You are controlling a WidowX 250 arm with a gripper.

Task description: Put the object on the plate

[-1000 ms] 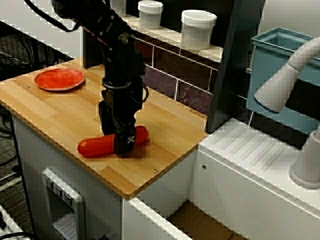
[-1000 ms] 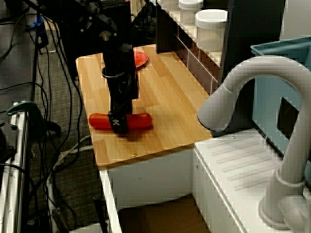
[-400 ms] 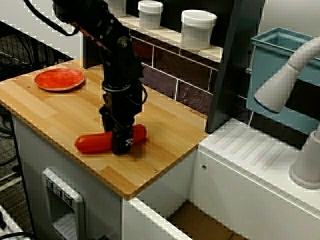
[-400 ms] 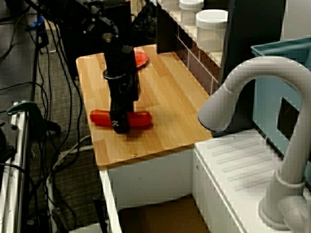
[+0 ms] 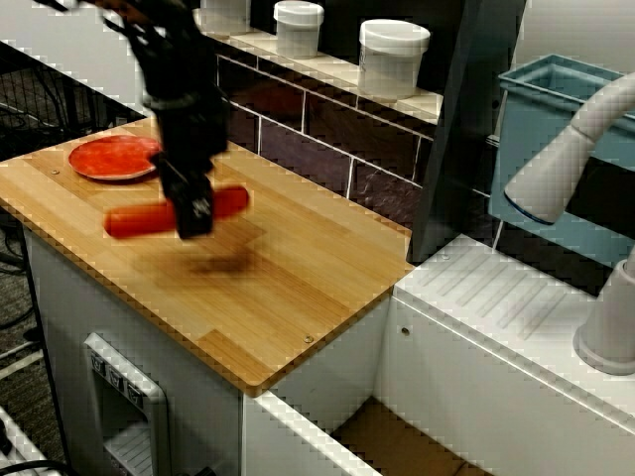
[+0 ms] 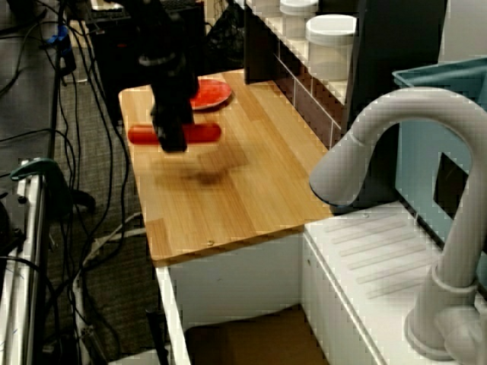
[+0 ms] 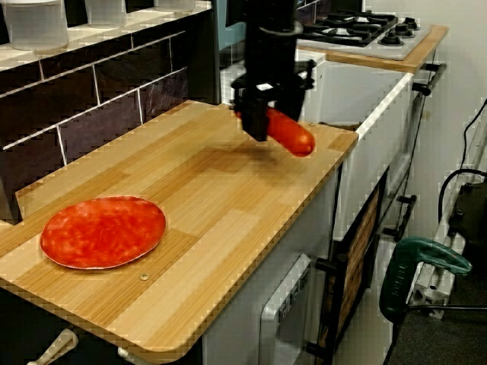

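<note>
Now the sausage rides in the air, clamped near its middle.

From the front-corner view, the gripper grasps the sausage level above the wooden counter, a faint shadow beneath, the plate just behind and beside it. From the sink-side view, the gripper pinches the sausage clear of the counter, close in front of the plate. From the plate-end view, the sausage juts from the gripper, well apart from the plate.

End effector grips sausage above counter.
</note>
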